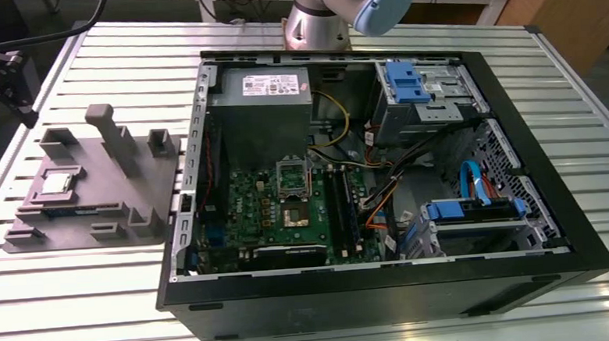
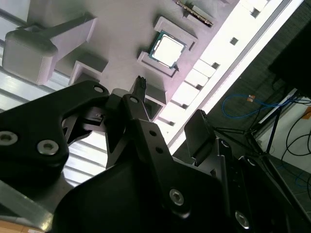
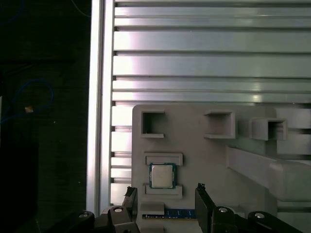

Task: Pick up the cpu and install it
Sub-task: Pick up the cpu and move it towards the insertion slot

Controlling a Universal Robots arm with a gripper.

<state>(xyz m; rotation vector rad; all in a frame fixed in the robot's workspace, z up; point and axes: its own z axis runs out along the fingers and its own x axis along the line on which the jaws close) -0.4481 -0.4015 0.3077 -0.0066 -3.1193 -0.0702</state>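
Note:
The cpu is a small square chip with a shiny silver top. It lies flat in a shallow nest on the grey fixture, on the table at the exterior view's left of the computer case. Both wrist views look down on the cpu from well above. My gripper is open, and its black fingertips stand wide apart with nothing between them. Inside the case, the motherboard socket lies bare below its raised metal frame.
The open black case holds a grey power-supply box, blue drive brackets and loose cables. The fixture carries a tall post, several raised blocks and a memory stick. The slatted table's edge runs beside the fixture.

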